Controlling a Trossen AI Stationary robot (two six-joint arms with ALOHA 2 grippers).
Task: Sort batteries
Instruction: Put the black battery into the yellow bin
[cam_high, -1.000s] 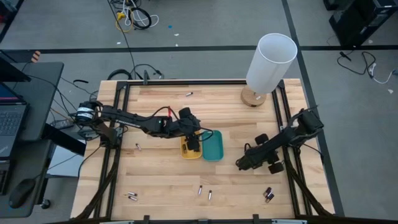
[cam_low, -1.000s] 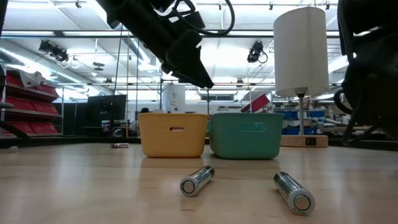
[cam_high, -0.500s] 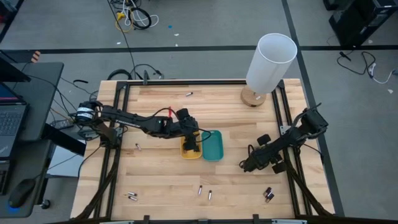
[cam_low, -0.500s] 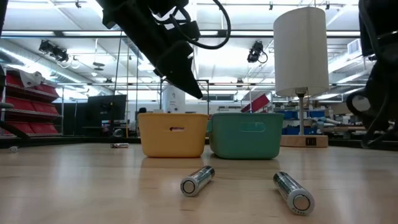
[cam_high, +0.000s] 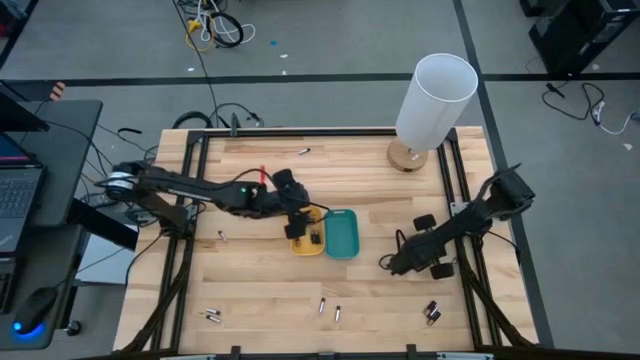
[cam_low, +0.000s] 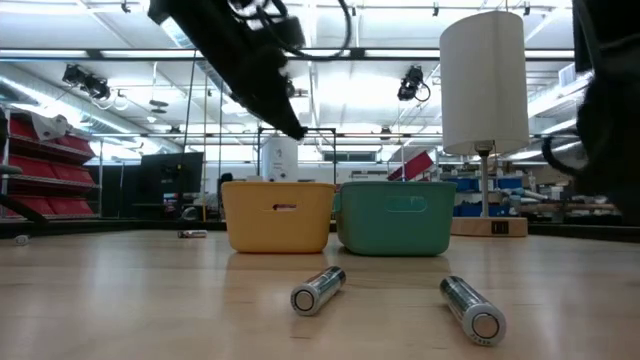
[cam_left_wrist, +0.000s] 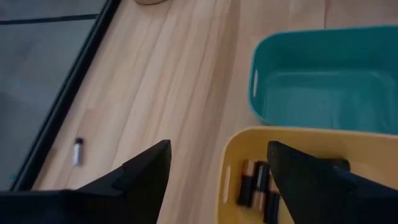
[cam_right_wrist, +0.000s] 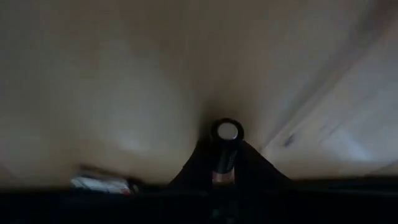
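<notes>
My left gripper (cam_high: 297, 226) (cam_left_wrist: 217, 180) hangs open above the left rim of the yellow tray (cam_left_wrist: 249, 140), in which several dark batteries (cam_left_wrist: 255, 186) lie. The teal tray (cam_high: 342, 233) stands against the yellow tray's right side. My right gripper (cam_high: 387, 265) is low over the table's right part, shut on one battery (cam_right_wrist: 225, 146). Loose batteries lie on the wood: two near the front edge (cam_high: 322, 306) (cam_high: 337, 313), also seen in the low view (cam_low: 318, 290) (cam_low: 470, 308), and others at the front left (cam_high: 212, 316) and front right (cam_high: 432, 313). My right gripper pinches the battery's body (cam_right_wrist: 219, 171) between its two fingers. The battery lies along the fingers and sticks out beyond their tips, its round end (cam_right_wrist: 226, 131) showing. Whether it is clear of the table I cannot tell.
A white lamp (cam_high: 435, 95) on a round wooden base stands at the far right corner. Single batteries lie near the far edge (cam_high: 304, 151) and at the left (cam_high: 222, 236). Black frame rails (cam_high: 470, 290) run along the table's sides.
My left gripper has drawn back from over the middle of the yellow tray toward the table's left, still open, so the batteries in the tray show in the high view. My right arm has shifted a little toward the right edge.
</notes>
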